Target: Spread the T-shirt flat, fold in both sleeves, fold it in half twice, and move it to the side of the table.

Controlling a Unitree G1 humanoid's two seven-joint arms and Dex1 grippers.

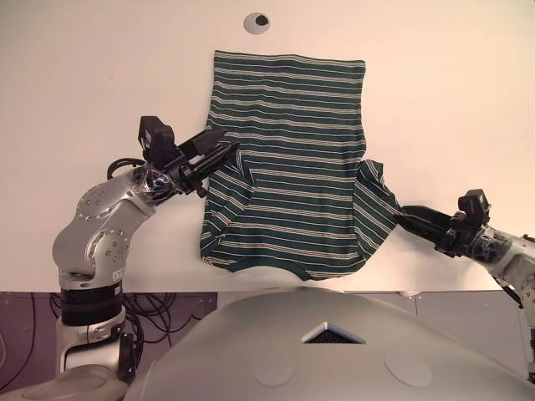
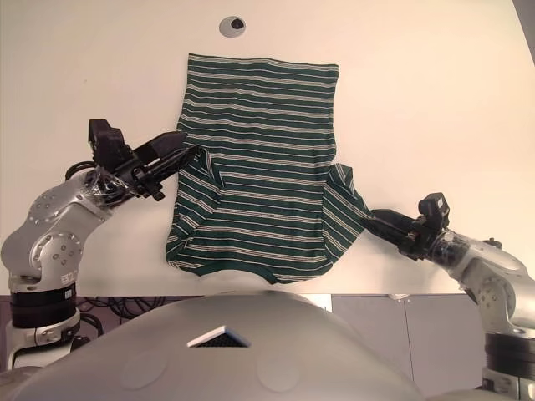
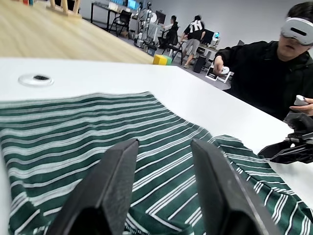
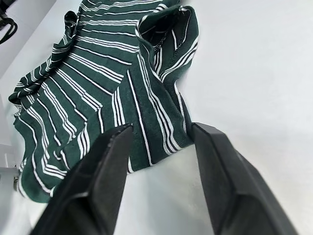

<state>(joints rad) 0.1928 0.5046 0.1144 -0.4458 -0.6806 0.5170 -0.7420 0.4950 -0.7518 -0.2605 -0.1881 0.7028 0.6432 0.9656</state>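
**Head views.** White table (image 1: 451, 100). Green T-shirt (image 1: 288, 167) with pale stripes lies flat on the middle of the table. Its collar end is at the near edge and its hem points toward the far edge, short of a round cable port (image 1: 257, 22). The right sleeve (image 1: 378, 188) sticks out sideways from the body. The sleeve on the other side seems to be turned in over the body, though the folds there are hard to read. The left gripper (image 1: 224, 152) is at the shirt's left edge, about halfway along its length, with its tips over the cloth. The right gripper (image 1: 401, 215) is near the table's near edge, with its tips at the outer end of the right sleeve.

**Left wrist view.** The left gripper (image 3: 164, 147) has both fingers (image 3: 117, 171) spread apart and holds nothing. The striped body of the T-shirt (image 3: 73, 132) lies flat just beyond and beneath the tips, and they do not touch it. The right gripper (image 3: 288, 149) shows farther off, at the sleeve.

**Right wrist view.** The right gripper (image 4: 161, 129) has its jaws partly open and unclenched. The cuff end of the right sleeve (image 4: 166, 44) lies on the table and reaches into the gap between the two fingers (image 4: 110, 161). Neither finger presses on it.
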